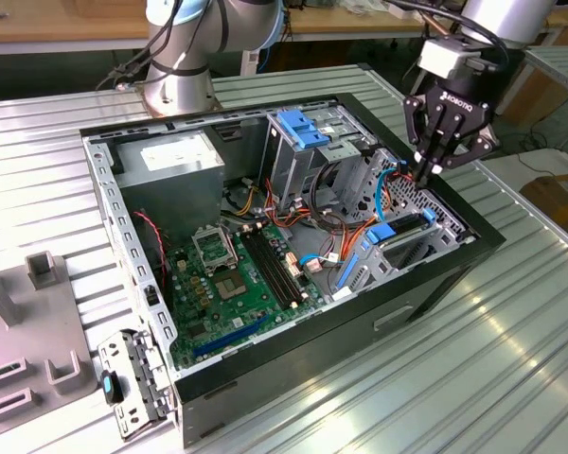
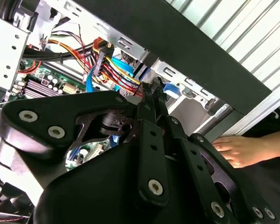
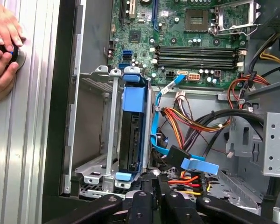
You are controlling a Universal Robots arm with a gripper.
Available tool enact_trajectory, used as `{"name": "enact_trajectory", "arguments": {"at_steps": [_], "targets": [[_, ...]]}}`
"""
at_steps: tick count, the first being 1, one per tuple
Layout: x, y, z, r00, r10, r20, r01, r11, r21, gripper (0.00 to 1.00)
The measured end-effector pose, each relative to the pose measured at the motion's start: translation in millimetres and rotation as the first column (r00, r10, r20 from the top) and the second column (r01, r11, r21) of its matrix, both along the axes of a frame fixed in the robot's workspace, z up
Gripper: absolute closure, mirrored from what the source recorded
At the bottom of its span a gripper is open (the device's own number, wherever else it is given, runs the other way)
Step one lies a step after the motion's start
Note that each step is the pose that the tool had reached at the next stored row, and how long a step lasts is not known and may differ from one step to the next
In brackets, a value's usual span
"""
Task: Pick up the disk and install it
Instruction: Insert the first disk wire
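Note:
The disk (image 3: 131, 133) stands on edge in a metal bay of the open computer case (image 1: 265, 378), with blue rails along its sides and a blue tab at each end. In the exterior view the disk (image 1: 404, 228) lies in the bay at the case's right end. My gripper (image 1: 423, 173) hangs just above that bay with its fingers closed on a cable. In the first wrist view my gripper (image 3: 155, 184) sits right beside the disk's near blue tab, and in the second wrist view my gripper (image 2: 151, 91) points at the cable bundle.
Red, orange and blue cables (image 3: 191, 123) run close beside the bay. The motherboard (image 1: 237, 274), a grey power-supply box (image 1: 175, 156) and a tall cage with a light-blue handle (image 1: 303, 128) fill the case. A person's hands (image 3: 2, 44) rest outside the case wall on the ribbed table.

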State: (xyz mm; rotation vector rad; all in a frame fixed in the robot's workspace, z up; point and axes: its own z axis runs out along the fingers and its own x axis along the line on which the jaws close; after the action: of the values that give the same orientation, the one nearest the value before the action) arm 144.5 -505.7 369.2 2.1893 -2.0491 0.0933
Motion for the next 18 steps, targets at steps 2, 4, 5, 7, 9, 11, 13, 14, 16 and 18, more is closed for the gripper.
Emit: {"name": "enact_trajectory", "arguments": {"at_steps": [2, 4, 5, 7, 9, 11, 13, 14, 16, 18], "targets": [[-4.6, -0.6, -1.1, 1.0, 0.0, 0.0001, 0.0, 1.0, 0.0002, 0.84], [-7.5, -1.8, -2.3, 1.0, 0.0, 0.0015, 0.0, 1.0, 0.0, 0.84], [-8.0, -5.0, -3.7, 1.0, 0.0, 0.0019, 0.0, 1.0, -0.0001, 0.84], [-8.1, -15.1, -7.0, 1.0, 0.0, 0.0019, 0.0, 1.0, 0.0016, 0.84], [-9.4, -19.0, -9.5, 1.0, -0.001, 0.0019, 0.001, 0.9998, 0.0185, 0.84], [-13.3, -19.4, -12.1, 1.0, -0.004, 0.0019, 0.004, 0.9998, 0.02, 0.84], [-15.0, -19.6, -13.7, 1.0, -0.008, 0.0019, 0.008, 0.9998, 0.0202, 0.84], [-15.5, -21.3, -14.1, 1.0, -0.009, 0.0019, 0.009, 0.9998, 0.02, 0.84], [-15.8, -25.7, -14.3, 1.0, -0.009, 0.0018, 0.009, 0.9998, 0.02, 0.84], [-19.0, -27.4, -15.1, 1.0, -0.009, 0.0043, 0.009, 0.9998, 0.0205, 0.84]]}}
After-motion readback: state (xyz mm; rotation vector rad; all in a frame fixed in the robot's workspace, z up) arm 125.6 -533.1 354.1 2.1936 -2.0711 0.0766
